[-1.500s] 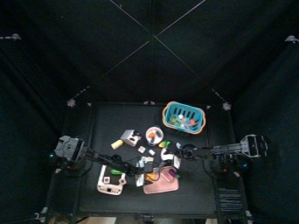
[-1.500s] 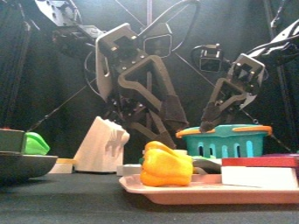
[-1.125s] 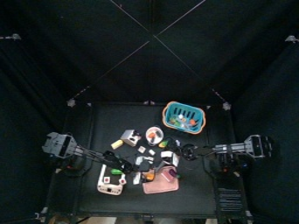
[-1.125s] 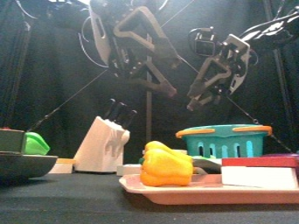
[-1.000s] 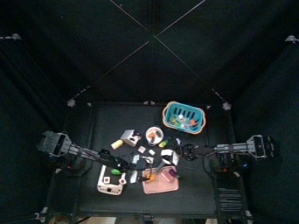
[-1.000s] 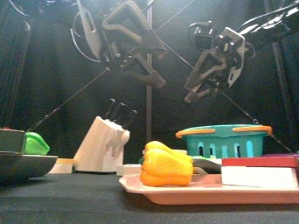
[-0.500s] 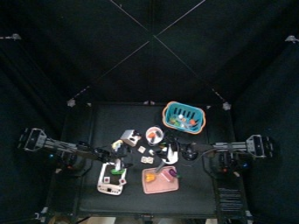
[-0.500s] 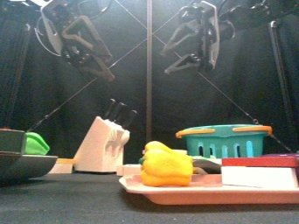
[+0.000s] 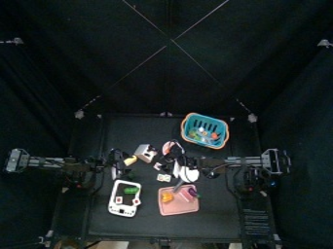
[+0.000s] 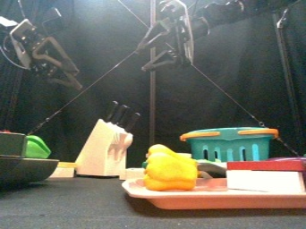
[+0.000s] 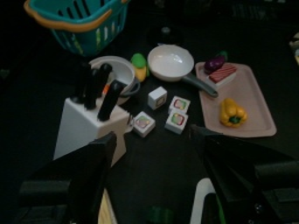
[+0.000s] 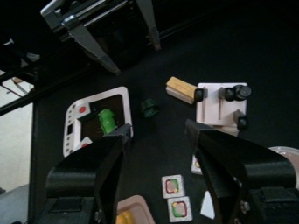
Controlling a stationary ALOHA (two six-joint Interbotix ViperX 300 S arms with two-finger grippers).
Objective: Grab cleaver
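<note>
Wedge-shaped white knife block [image 11: 84, 122] (black handles [image 11: 98, 86] protruding); ribbed teal basket [image 11: 75, 19].

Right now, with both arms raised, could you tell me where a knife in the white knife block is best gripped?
Grip one of the black handles that stick out of the top of the knife block. Come from above, along the handles' slant, since the blades sit hidden in the slots. Which handle belongs to the cleaver cannot be told.
</note>
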